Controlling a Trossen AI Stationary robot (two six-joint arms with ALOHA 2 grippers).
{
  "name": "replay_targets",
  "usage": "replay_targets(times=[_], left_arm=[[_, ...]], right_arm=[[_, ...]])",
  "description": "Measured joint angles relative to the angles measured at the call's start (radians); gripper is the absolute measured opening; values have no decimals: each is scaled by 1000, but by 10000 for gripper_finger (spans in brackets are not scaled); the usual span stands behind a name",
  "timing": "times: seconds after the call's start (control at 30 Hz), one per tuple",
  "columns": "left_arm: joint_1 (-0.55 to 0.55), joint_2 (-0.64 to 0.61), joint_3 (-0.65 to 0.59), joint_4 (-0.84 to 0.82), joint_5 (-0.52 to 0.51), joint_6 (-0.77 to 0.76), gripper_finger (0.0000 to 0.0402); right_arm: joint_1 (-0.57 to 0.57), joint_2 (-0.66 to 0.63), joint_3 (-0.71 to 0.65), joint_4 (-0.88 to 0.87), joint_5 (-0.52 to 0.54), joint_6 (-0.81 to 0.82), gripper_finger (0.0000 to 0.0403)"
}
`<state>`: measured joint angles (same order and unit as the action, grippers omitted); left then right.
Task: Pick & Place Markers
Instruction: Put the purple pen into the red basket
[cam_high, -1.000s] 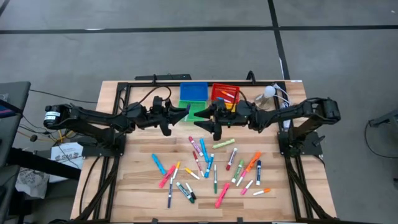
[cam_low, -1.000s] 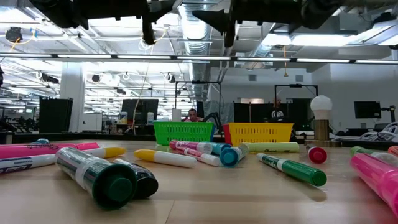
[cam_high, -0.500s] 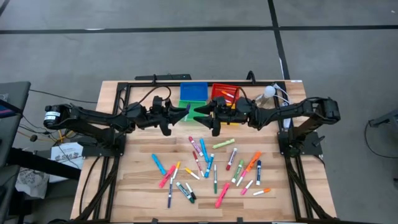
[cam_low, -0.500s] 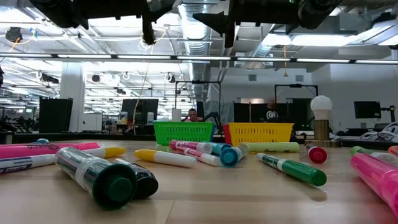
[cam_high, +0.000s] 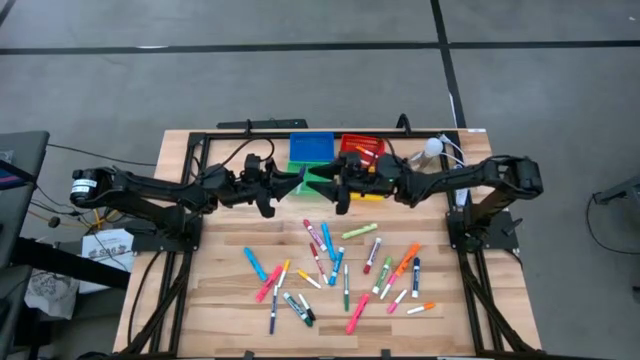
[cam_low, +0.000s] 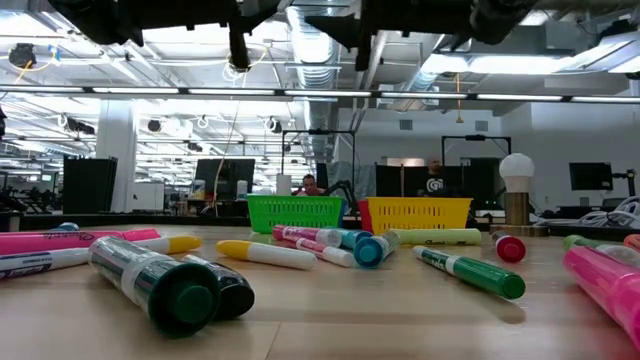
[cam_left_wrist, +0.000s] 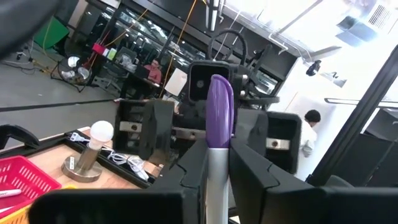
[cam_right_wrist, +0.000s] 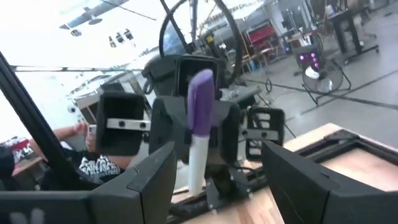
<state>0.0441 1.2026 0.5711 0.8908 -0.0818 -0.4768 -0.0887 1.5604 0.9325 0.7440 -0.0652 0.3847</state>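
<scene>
Your left tool (cam_high: 300, 181) is pinching a purple-capped marker (cam_left_wrist: 219, 134) with a white barrel, cap pointing up, and holding it in the air over the far middle of the bench (cam_high: 210, 300), just in front of the bins. Your right tool (cam_high: 322, 183) faces it nose to nose with its fingers (cam_right_wrist: 152, 177) spread wide on either side of that marker, which stands between them but looks untouched. This reads as a hand-over: the left presents the pen side-on so the right can close on the free end. The green bin (cam_high: 316, 176) lies right below the meeting point, with the blue bin (cam_high: 310, 148) and red bin (cam_high: 362, 149) behind it at the far edge. The rest of the markers (cam_high: 335, 262) lie scattered across the middle and near part of the bench, still to be picked. Before you close the right tool, see that the barrel is centred between its fingers, or the pen may twist out.
</scene>
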Motion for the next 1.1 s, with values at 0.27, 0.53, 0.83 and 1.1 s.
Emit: replay_targets(times=[0.27,0.53,0.83,1.1], left_arm=[[-4,0,19,-1,0,27,49],[-13,0,19,-31,1,26,52],[-23,0,19,-33,0,23,53],[-23,0,19,-38,-4,24,53]], right_arm=[[1,88,63,-29,-56,0,224],[-6,96,101,-25,-91,0,224],[-6,97,101,-37,-86,0,210],[-6,97,101,-36,-87,-1,120]])
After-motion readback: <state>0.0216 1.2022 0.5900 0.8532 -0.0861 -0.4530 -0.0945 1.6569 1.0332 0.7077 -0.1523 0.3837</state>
